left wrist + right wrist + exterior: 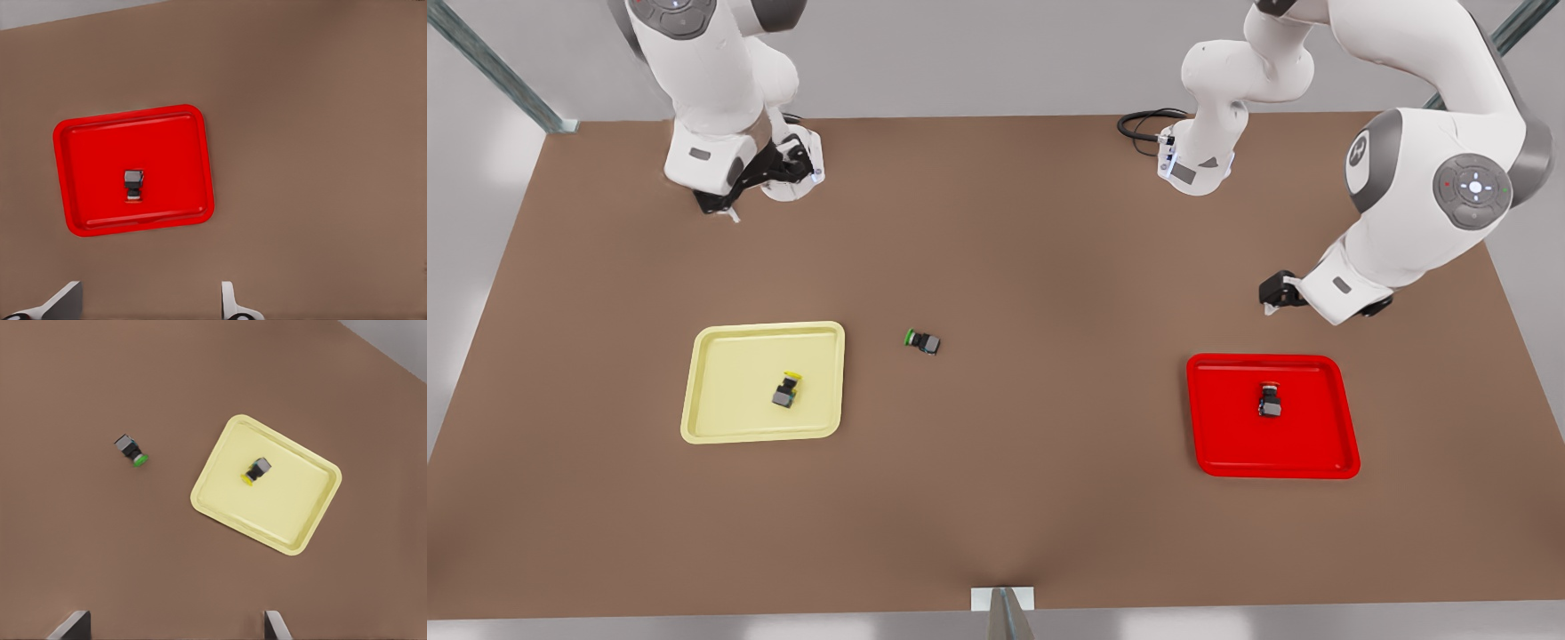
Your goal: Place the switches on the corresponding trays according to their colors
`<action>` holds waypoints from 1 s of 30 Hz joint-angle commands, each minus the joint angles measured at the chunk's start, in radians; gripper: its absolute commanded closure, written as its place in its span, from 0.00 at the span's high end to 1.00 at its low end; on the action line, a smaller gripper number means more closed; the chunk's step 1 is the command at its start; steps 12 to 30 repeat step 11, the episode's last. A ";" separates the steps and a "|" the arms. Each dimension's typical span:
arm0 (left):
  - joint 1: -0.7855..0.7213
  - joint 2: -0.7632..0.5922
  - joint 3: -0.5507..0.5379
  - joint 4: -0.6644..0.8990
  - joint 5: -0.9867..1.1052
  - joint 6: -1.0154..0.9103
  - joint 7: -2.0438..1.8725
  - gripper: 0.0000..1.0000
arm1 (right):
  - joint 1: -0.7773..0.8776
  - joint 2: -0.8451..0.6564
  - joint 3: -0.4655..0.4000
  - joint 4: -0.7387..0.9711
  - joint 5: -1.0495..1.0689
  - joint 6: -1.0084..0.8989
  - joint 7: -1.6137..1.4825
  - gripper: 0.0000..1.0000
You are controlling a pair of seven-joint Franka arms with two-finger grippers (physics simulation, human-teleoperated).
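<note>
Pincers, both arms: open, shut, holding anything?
Left pincer: open, empty, above the red tray.
Right pincer: open, empty, above the yellow tray.

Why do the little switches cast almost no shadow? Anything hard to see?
Front view: soft, even light, the table shows faint shading and the yellow tray no glare. Left wrist view: the cap of the red switch blends into the red tray, beyond the open left end effector. Right wrist view: the yellow switch and green-capped switch contrast well, beyond the open right end effector.
</note>
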 commanded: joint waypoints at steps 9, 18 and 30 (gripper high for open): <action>0.001 0.000 0.000 0.000 -0.001 0.000 0.000 1.00 | -0.412 -0.116 -0.048 -0.197 0.023 0.126 0.000 1.00; 0.001 0.000 0.000 0.000 -0.001 -0.002 0.000 1.00 | -0.412 -0.122 -0.046 -0.208 0.023 0.129 0.000 1.00; 0.001 0.000 0.000 0.000 -0.001 -0.002 0.000 1.00 | -0.412 -0.122 -0.046 -0.208 0.023 0.129 0.000 1.00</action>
